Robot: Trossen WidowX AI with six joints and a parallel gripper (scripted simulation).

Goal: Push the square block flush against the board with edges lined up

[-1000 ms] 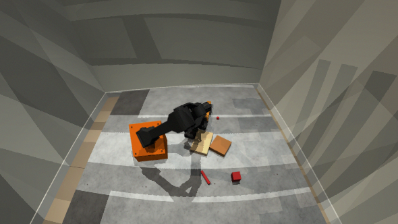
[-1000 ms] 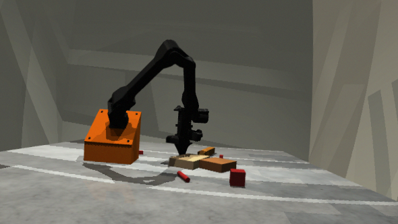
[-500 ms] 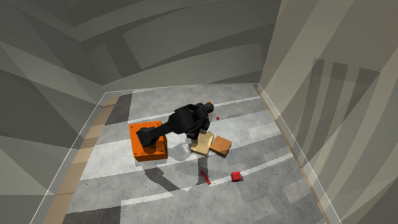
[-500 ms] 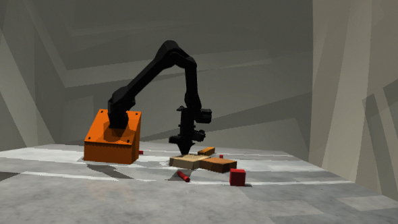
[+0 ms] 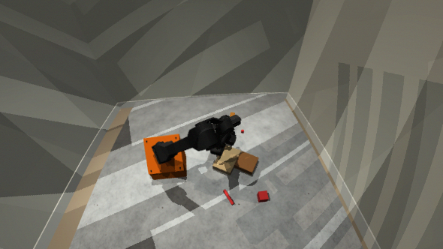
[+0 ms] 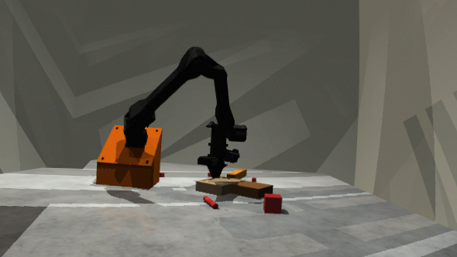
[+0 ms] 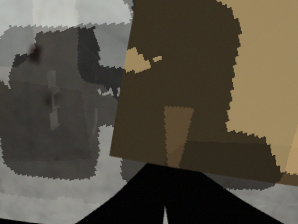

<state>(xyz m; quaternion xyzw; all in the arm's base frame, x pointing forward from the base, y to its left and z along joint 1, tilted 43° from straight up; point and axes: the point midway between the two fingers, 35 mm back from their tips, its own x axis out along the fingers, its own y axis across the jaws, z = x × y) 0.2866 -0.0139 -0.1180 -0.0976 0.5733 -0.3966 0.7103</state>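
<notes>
The light tan board (image 5: 224, 163) (image 6: 211, 186) (image 7: 265, 75) lies flat on the floor. The brown square block (image 5: 248, 163) (image 6: 253, 190) lies flat along its right side in the top view. Their facing sides look close and nearly parallel; I cannot tell whether they touch fully or whether their edges are even. My gripper (image 6: 217, 176) (image 7: 164, 164) is shut and empty. It points down, with its fingertips low beside the board's edge, on the far side in the exterior view. Contact with the board is unclear. The arm hides the fingertips in the top view.
A red cube (image 5: 263, 196) (image 6: 273, 203) and a red rod (image 5: 228, 197) (image 6: 211, 202) lie on the near side. An orange bar (image 5: 232, 114) (image 6: 237, 173) and a small red piece (image 5: 242, 131) (image 6: 254, 179) lie beyond the board. The orange base (image 5: 165, 174) (image 6: 124, 174) stands left.
</notes>
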